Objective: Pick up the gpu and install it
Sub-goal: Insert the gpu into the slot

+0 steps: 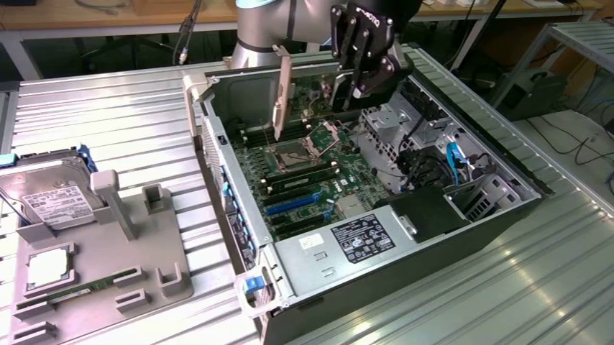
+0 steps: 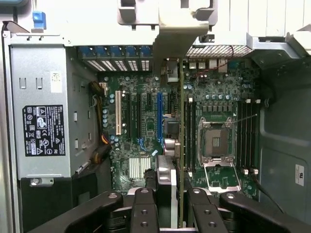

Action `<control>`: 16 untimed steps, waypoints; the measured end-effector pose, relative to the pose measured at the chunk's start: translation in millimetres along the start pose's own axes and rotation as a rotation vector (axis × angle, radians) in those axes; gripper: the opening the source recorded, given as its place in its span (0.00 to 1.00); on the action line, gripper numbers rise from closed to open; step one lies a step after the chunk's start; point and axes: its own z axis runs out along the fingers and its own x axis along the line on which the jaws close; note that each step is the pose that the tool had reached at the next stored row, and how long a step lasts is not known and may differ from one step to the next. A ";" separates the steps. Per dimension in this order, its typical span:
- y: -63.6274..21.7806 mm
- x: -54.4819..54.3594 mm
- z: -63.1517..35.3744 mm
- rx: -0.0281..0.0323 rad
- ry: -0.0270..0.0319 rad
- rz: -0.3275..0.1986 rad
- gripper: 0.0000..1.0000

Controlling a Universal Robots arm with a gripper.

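Gripper (image 1: 353, 93) is grasping the gpu (image 1: 309, 88) upright, and it is hanging over the motherboard (image 1: 307, 180) between the blue slot and the CPU socket. Risk: its edge is likely sitting off-slot, so pressing could bend contacts.

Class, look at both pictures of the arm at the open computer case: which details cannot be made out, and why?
- Exterior view: the motherboard part under the gpu, hidden by the card and the gripper.
- Wrist view: the gpu's faces, seen edge-on.
- Exterior view: print on the power supply label, too small.
- Exterior view: the arm, cut off by the top edge.
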 end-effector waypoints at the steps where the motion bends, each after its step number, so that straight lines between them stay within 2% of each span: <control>1: 0.0 0.1 0.1 0.0000 0.0000 -0.004 0.28; 8: -0.1 1.4 2.4 -0.0001 0.0001 -0.028 0.28; 11: -0.1 2.1 6.1 0.0036 0.0001 -0.027 0.28; 16: -0.4 2.2 9.7 0.0052 -0.0006 0.023 0.28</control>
